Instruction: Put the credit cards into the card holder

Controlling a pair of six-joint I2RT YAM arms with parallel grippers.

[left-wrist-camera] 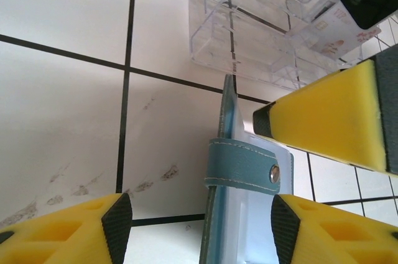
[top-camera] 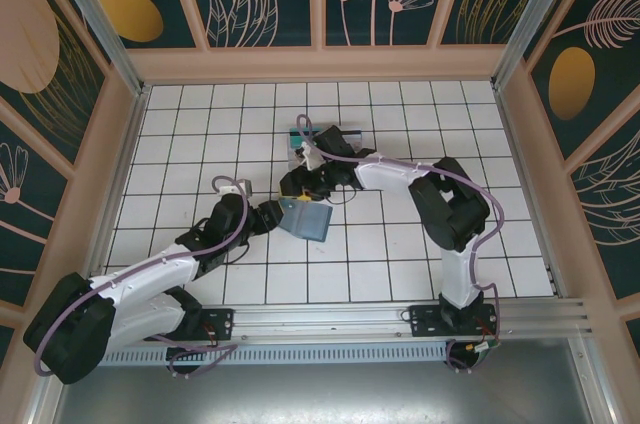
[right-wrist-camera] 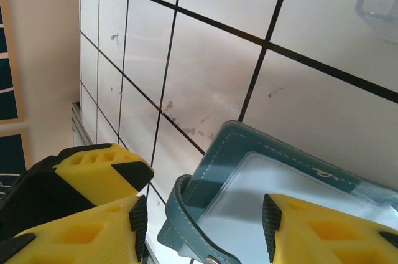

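The card holder [top-camera: 305, 216] sits edge-on between our left tool's [left-wrist-camera: 200, 214] parted jaws, with a gap on one side. Our right tool [right-wrist-camera: 202, 214] straddles it too; we cannot tell whether it grips.

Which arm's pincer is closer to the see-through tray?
The right pincer: it is close by the clear tray, while the left pincer is farther back from it.

Black-and-white jointed arms [top-camera: 140, 279], lilac cables [top-camera: 470, 181] running along each; blocky yellow fingers [left-wrist-camera: 68, 233], capped by black tips [left-wrist-camera: 117, 220]
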